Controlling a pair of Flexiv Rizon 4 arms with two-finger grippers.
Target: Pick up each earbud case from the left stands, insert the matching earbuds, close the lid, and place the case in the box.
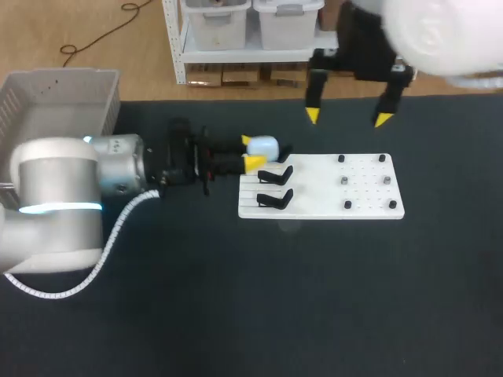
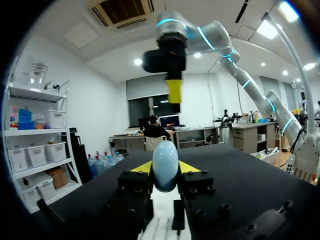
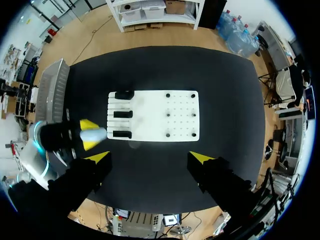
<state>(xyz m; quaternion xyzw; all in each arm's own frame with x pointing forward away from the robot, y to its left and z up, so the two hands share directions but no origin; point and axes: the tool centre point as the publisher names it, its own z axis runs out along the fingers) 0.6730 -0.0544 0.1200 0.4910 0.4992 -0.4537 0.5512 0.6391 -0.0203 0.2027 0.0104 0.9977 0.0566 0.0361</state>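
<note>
Pale blue earbud case (image 1: pixel 262 146) is clamped between the yellow-tipped fingers of the left gripper (image 1: pixel 251 152), held just beside the left edge of the white board (image 1: pixel 330 192), close to the black stands (image 1: pixel 275 174). The right gripper (image 1: pixel 348 118) hangs above the table's far side, beyond the board, its jaws wide apart. A grey box (image 1: pixel 47 98) stands at the far left of the table.

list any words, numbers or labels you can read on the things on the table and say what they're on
None can be read: the earbud case, the white board, its black stands and the box show no print, label or number in any view.
</note>
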